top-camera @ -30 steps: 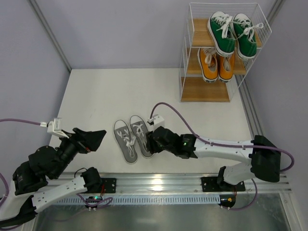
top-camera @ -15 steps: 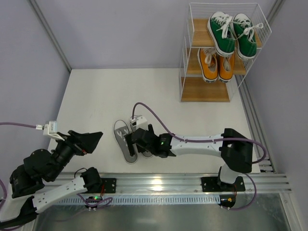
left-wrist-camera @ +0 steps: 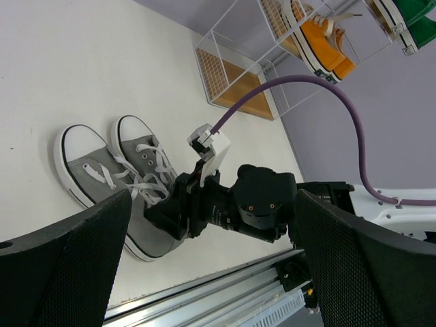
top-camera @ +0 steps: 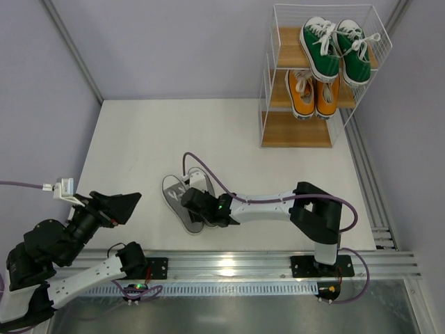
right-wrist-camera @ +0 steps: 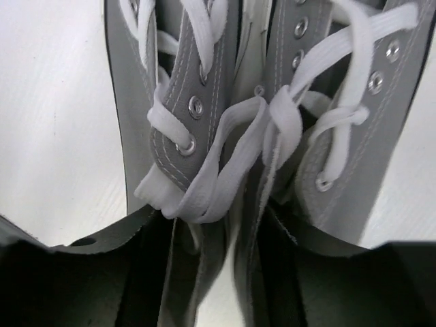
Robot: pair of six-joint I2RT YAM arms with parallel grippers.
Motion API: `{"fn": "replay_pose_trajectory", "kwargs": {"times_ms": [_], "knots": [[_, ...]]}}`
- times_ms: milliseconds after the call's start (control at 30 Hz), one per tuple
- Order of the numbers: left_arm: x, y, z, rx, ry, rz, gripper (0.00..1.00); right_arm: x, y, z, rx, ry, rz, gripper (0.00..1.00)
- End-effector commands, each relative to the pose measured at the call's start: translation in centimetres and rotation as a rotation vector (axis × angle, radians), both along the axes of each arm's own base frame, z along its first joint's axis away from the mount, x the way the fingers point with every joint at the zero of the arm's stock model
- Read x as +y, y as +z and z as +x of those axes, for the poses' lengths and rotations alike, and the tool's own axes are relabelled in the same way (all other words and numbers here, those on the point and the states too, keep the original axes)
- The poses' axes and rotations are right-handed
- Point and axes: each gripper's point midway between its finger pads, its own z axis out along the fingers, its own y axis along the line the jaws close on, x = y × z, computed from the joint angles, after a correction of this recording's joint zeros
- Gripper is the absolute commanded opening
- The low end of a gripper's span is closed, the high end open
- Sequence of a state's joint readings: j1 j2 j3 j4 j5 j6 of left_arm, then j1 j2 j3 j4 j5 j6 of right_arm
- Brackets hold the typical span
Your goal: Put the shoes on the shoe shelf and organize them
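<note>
The grey shoes lie side by side on the white table, toes pointing away from me. My right gripper is at their heels. In the right wrist view one finger sits inside each grey shoe, and the right gripper pinches the two inner walls between them. My left gripper hangs open to the left of the pair, apart from it, nothing between its fingers. The shoe shelf stands at the far right with green shoes on the top board, orange shoes on the middle one, and a bare bottom board.
A metal rail with the arm bases runs along the near edge. The right arm's purple cable arcs over the table. Grey walls close the table at the back and both sides. The left wrist view shows the shelf beyond the shoes.
The right gripper swung left from the right side of the pair to its heels and closed in around the inner walls. The left arm drew back slightly to the left.
</note>
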State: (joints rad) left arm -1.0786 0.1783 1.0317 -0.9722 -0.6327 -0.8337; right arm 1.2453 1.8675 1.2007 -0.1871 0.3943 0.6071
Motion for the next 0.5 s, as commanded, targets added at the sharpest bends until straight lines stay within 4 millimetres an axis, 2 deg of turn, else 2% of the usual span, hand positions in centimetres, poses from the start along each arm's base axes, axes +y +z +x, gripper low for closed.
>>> {"fn": "replay_pose_trajectory", "kwargs": {"times_ms": [0,33,100,167,267,300,333,367,400,433,467], "knots": [[0.9,0.6,-0.2,-0.010,0.015,-0.014,1.00,0.6,2.2,2.7,-0.059,-0.056,0.061,0.41],[0.9,0.6,-0.2,-0.011,0.015,-0.013,1.00,0.3,2.2,3.0,-0.062,-0.060,0.051,0.20],[0.9,0.7,-0.2,-0.011,0.013,-0.014,1.00,-0.6,2.7,3.9,-0.073,-0.081,0.044,0.05],[0.8,0.7,-0.2,-0.011,0.012,-0.013,1.00,-1.5,3.2,4.1,-0.085,-0.080,0.031,0.04],[0.9,0.8,-0.2,-0.013,0.013,-0.017,1.00,-4.4,4.1,4.6,-0.109,-0.123,0.032,0.04],[0.9,0.8,-0.2,-0.014,0.016,-0.018,1.00,-6.3,3.0,4.6,-0.106,-0.147,0.001,0.04],[0.9,0.8,-0.2,-0.014,0.016,-0.019,1.00,-7.4,4.4,4.7,-0.117,-0.163,0.025,0.04],[0.9,0.7,-0.2,-0.015,0.016,-0.019,1.00,-9.0,3.4,4.3,-0.106,-0.178,-0.001,0.04],[0.8,0.7,-0.2,-0.014,0.015,-0.019,1.00,-10.4,3.8,4.7,-0.121,-0.213,-0.006,0.04],[0.8,0.6,-0.1,-0.014,0.016,-0.017,1.00,-11.7,5.0,4.6,-0.137,-0.236,0.005,0.04],[0.8,0.5,-0.1,-0.014,0.016,-0.012,1.00,-13.3,4.6,4.3,-0.131,-0.260,-0.008,0.04]]}}
